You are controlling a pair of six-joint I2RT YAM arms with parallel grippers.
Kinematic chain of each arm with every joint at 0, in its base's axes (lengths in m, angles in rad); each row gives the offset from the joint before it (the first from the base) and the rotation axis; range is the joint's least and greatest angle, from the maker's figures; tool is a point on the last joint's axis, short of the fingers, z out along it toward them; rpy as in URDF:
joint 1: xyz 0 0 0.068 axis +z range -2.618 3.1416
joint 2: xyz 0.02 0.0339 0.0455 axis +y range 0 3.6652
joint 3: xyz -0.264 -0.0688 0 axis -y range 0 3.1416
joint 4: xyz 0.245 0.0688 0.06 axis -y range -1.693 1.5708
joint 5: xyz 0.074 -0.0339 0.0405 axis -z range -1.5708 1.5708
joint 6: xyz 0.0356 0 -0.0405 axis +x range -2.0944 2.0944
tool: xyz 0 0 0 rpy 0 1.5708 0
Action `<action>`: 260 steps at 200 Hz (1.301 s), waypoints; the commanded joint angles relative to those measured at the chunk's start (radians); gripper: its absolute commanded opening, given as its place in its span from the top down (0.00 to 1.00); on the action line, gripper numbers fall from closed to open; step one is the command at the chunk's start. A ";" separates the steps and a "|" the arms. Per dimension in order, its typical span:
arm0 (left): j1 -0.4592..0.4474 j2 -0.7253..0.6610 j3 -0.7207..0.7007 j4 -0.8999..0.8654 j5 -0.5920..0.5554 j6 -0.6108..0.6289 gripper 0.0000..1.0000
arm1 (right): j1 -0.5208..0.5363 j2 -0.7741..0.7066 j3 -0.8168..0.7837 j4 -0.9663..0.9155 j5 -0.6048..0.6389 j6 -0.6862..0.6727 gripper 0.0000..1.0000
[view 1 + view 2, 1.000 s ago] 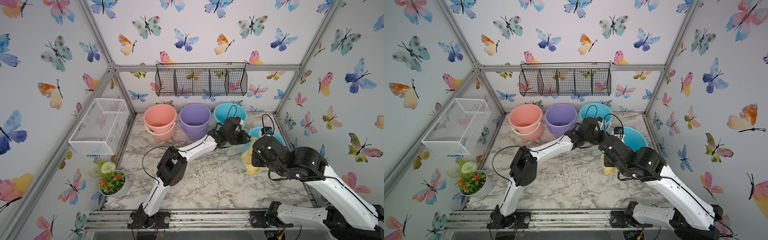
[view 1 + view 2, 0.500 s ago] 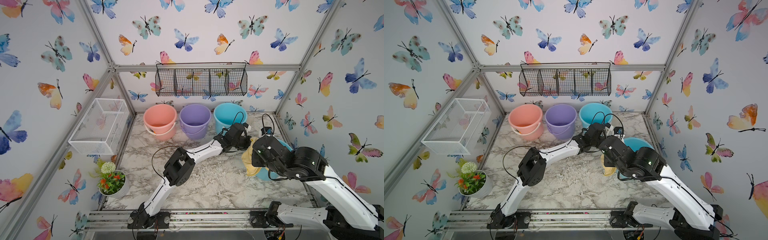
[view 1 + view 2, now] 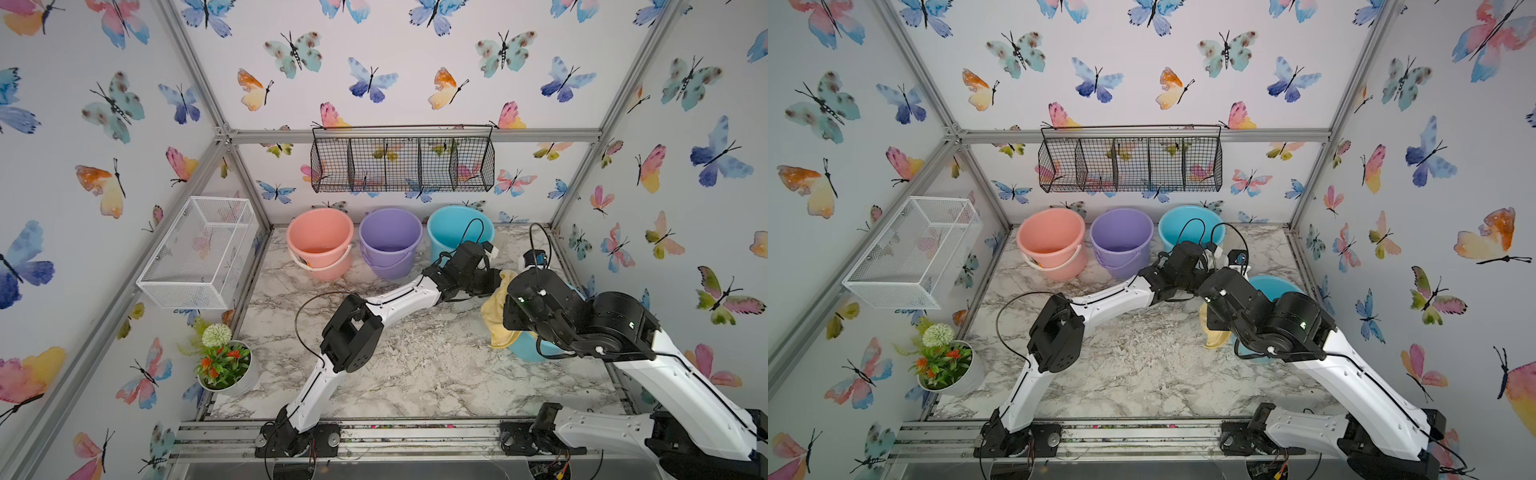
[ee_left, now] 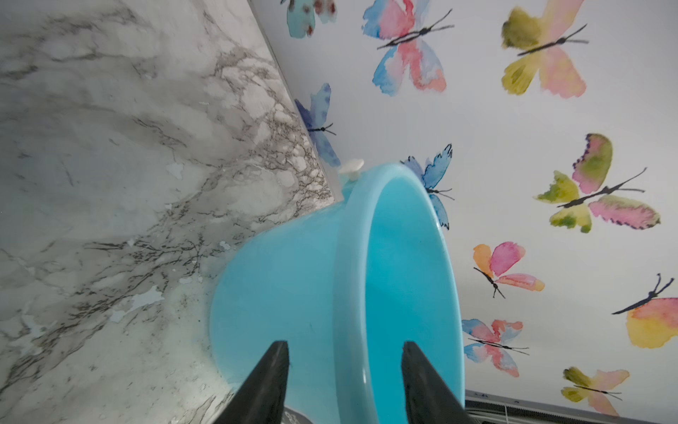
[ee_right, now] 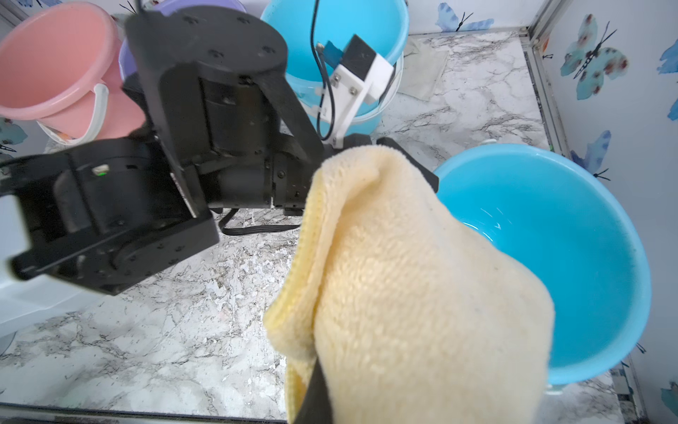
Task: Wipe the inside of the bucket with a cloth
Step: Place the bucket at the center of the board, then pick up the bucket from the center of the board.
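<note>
While the right end effector [image 5: 323, 374] dangles the cloth [image 5: 403, 275] at the bucket [image 5: 594, 257], the left end effector [image 4: 343, 347] brackets its rim.
Closed on the cloth, the right end effector is nearer the job: the bucket's upward mouth lies just to its right and lower, so the wipe should start across and down. Left jaws stand apart, one finger inside the wall, one outside.
</note>
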 commanded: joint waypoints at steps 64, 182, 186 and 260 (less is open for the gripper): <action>0.207 -0.449 -0.250 -0.195 -0.159 0.179 0.43 | 0.000 0.005 0.024 0.181 -0.033 -0.080 0.98; 0.260 -0.403 -0.269 -0.230 -0.319 0.085 0.43 | -0.006 0.000 -0.308 0.324 -0.063 -0.011 0.98; 0.258 -0.388 -0.257 -0.227 -0.323 0.074 0.43 | -0.006 -0.004 -0.323 0.326 -0.070 -0.005 0.98; 0.258 -0.064 0.083 -0.342 -0.488 -0.019 0.42 | -0.006 -0.048 -0.418 0.393 -0.151 0.041 0.98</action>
